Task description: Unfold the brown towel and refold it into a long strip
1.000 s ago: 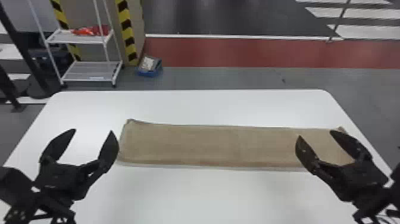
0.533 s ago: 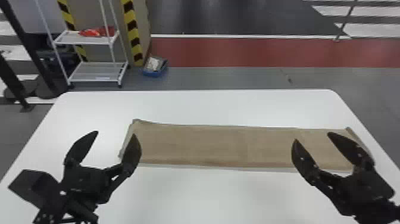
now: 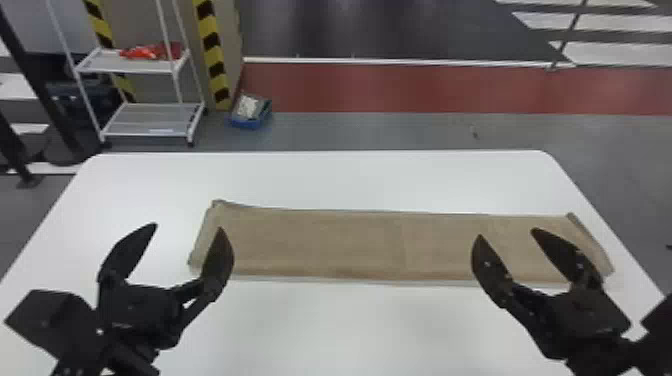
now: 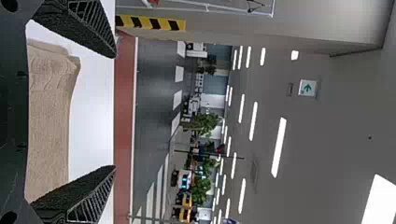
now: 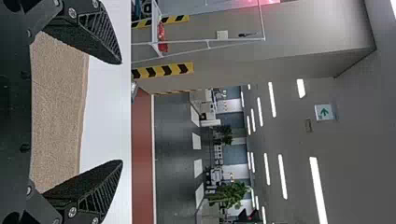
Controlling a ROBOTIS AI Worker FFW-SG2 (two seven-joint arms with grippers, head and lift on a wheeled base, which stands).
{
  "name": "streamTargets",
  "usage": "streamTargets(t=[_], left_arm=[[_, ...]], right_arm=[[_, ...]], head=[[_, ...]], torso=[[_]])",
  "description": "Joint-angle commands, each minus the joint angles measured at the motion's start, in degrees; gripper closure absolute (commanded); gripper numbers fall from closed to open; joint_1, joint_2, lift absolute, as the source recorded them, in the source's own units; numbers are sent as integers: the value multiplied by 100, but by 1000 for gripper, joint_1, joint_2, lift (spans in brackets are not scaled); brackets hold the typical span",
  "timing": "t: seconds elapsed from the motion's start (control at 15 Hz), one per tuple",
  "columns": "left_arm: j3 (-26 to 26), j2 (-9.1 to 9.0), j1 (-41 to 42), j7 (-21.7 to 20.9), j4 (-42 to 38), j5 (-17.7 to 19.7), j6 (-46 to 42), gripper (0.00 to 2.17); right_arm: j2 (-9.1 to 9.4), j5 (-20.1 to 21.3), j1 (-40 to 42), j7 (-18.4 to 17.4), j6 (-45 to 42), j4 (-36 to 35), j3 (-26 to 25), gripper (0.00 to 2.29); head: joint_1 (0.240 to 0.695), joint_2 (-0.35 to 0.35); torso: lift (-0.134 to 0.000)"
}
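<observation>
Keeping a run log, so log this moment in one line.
brown towel: long strip, flat on white table | left gripper: open, near towel's left end | right gripper: open, toward right end

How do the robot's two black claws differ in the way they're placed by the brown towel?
Seen in the head view, the left gripper has one finger against the towel and the other against bare table; the right gripper has both against the towel. The left gripper is by the towel's left end, the right gripper nearer its right. Both are open and empty.
</observation>
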Motion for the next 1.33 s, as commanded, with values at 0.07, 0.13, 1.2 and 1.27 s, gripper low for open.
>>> streamTargets(t=[0.07,0.13,1.2,1.27], left_arm=[[-6,-22,18,395,-89,-159,138,26],[3,-22,9,465,-80,-177,138,26],[-14,-31,9,474,-10,-168,121,26],[-6,-31,1,483,-1,-168,121,26]], right_arm=[[5,-32,15,-99,106,-30,139,140],[5,-14,15,-151,106,-30,183,140],[5,-23,-38,-222,123,40,253,140],[5,-32,-38,-222,123,40,253,140]], head=[[695,-23],[695,-16],[695,15],[695,15]], torso=[[-123],[-123],[-123],[-123]])
